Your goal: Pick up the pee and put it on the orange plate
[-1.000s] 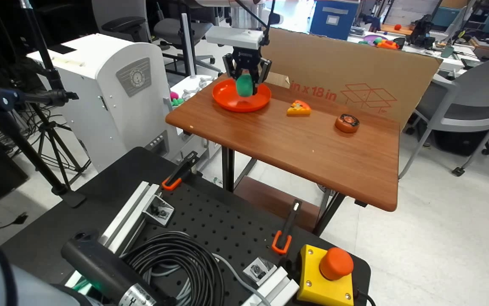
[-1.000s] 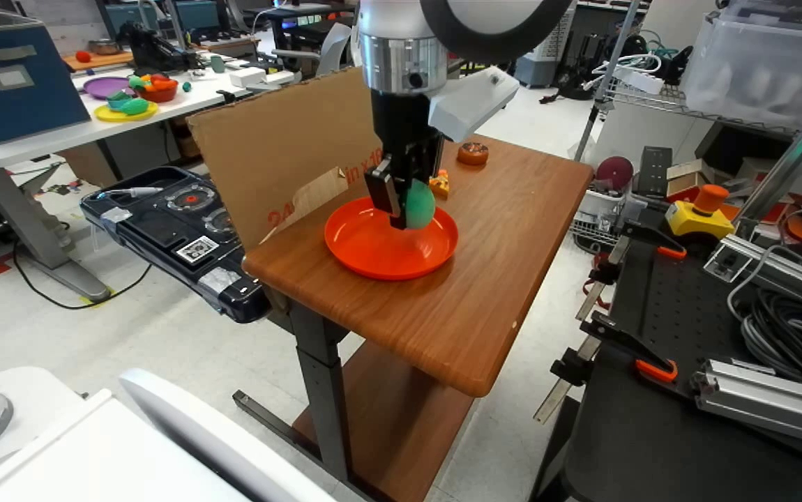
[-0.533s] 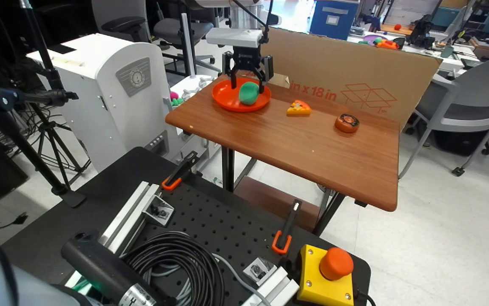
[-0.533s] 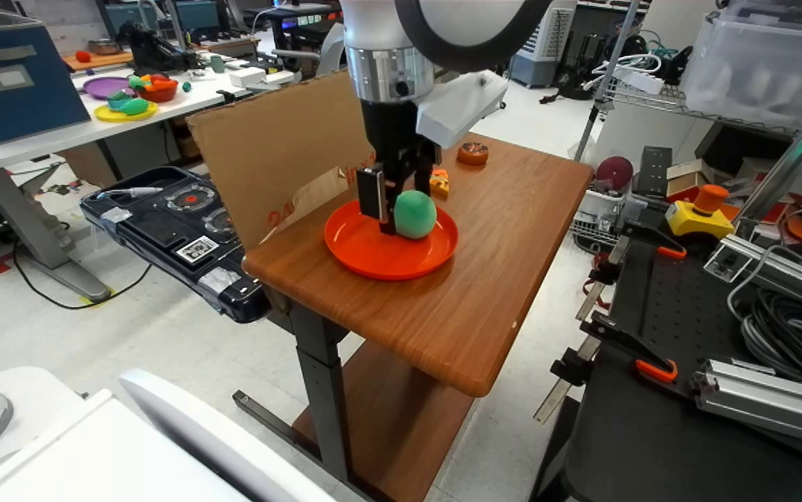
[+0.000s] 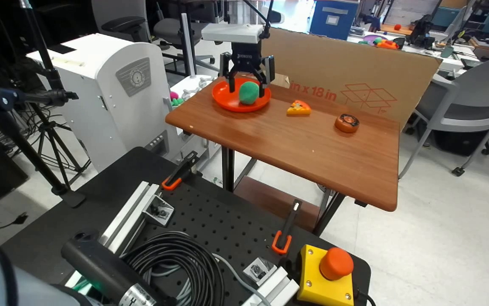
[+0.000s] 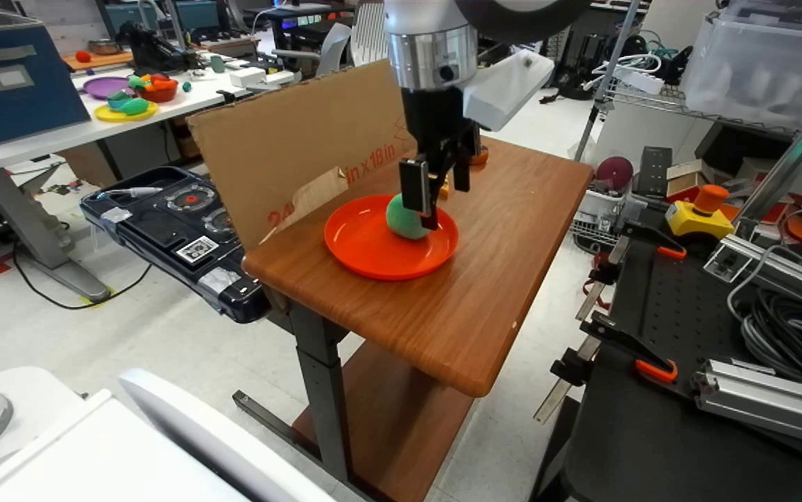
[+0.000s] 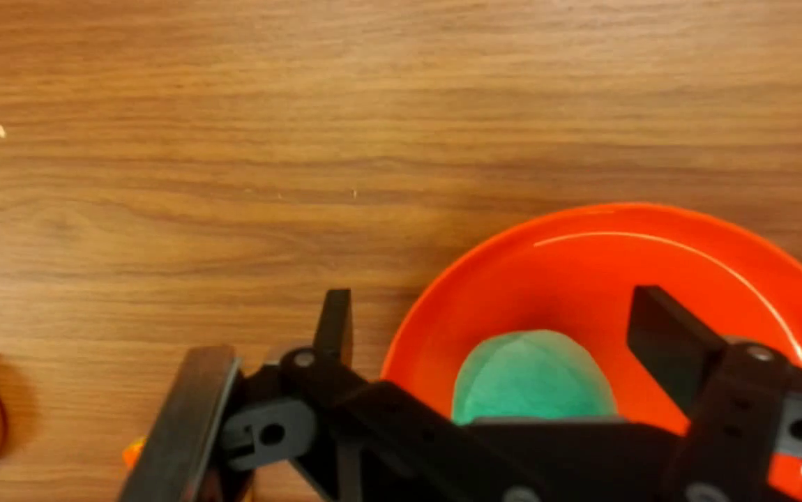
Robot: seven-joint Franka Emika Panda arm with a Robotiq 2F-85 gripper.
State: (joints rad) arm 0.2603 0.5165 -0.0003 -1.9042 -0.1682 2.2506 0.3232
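Observation:
The green roundish pee rests inside the orange plate, seen in both exterior views. My gripper is open, its two fingers spread wide on either side with gaps to the pee in the wrist view; the gripper's body hides the lower part of it there. In an exterior view the gripper hangs above the plate's edge, and one finger covers part of the pee's side. Nothing is held between the fingers.
On the wooden table lie a yellow-orange wedge and a round brown-orange piece. A cardboard sheet stands upright along one table edge. A black bench with clamps and a yellow box with a red button stands apart from the table.
A second ago the jaws were closed on the pee above the plate. They have since opened, the pee has come down onto the plate, and the gripper has shifted sideways and slightly up.

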